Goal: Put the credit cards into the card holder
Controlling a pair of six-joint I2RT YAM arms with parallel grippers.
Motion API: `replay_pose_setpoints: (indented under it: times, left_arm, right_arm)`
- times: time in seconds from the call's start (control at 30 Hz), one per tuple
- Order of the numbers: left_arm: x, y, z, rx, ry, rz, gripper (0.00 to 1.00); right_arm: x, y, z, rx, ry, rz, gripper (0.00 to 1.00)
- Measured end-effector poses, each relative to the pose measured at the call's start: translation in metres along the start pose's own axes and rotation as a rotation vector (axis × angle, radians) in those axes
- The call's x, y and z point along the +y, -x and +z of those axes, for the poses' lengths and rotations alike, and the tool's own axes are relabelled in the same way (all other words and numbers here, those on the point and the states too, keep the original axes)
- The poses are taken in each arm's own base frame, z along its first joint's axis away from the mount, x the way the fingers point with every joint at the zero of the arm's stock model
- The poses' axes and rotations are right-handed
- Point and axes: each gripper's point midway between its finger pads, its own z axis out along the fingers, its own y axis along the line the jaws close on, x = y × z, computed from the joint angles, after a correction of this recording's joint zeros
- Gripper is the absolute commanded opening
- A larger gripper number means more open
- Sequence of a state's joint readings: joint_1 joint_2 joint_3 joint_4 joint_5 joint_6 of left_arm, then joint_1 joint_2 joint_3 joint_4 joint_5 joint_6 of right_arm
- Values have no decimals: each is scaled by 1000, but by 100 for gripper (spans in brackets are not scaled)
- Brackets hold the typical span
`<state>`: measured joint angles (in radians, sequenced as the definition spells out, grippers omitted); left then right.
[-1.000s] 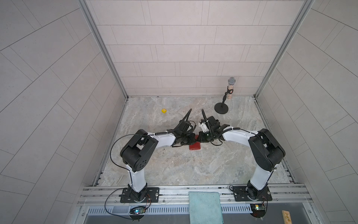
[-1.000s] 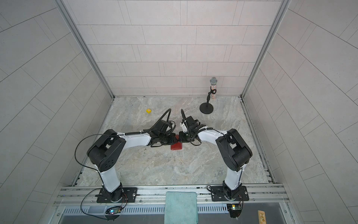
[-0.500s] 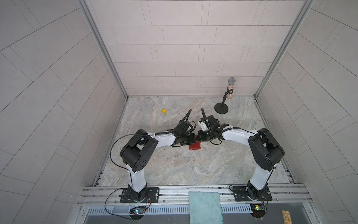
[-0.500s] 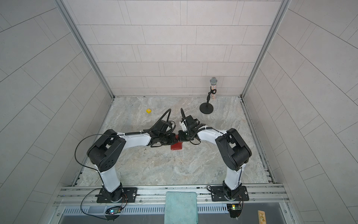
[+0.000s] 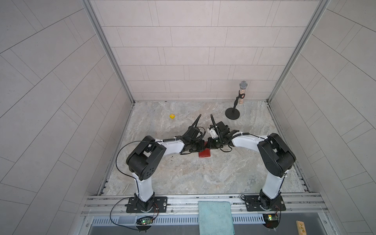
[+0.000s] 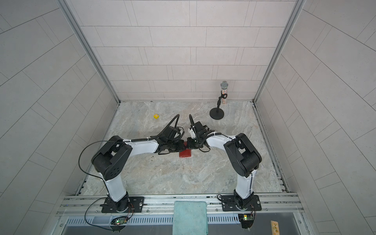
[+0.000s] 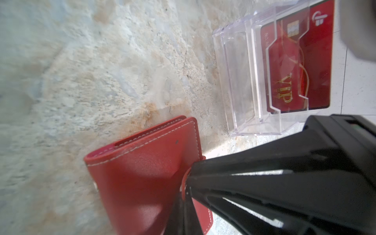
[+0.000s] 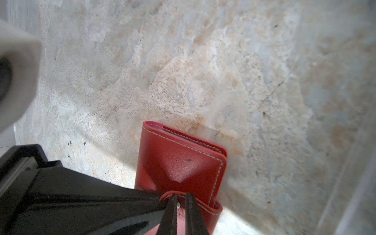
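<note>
Red card holder [image 7: 142,183], closed, flat on marble table [image 7: 101,61], right gripper [image 8: 180,200] clamped on its snap strap, left gripper [image 7: 183,203] clenched at the same end, hold unclear. Not yet loaded: red VIP credit card [image 7: 295,67] in clear stand [image 7: 238,81] just beside the card holder. Inner sleeves, further cards hidden; stand unseen in both top views.

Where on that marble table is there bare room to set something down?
The near stretch of table between the front rail and the card holder is bare, as is the far strip between the yellow cube and the microphone stand. Crowded: mid-table, where the left claw and right claw meet on the card holder, the clear stand close by.
</note>
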<state>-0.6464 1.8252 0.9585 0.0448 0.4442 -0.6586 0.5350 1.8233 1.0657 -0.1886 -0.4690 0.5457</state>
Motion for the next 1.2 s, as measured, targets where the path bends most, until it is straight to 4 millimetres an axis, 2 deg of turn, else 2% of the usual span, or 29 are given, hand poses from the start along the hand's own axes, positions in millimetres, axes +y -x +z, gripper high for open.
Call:
replay_pose_setpoints:
  times: [0.37,0.73,1.2]
  left_arm:
    - [-1,-1,0,8,-17,-9,0]
    - [-7,-6,0,34,-50,-24,0]
    - [-3,-9,0,40,-44,-28,0]
  right_arm:
    - [1,-1,0,4,-2,-10,12]
    - [3,-4,-9,7,-15,-14,12]
    - [3,-14,-5,46,-22,-31,11]
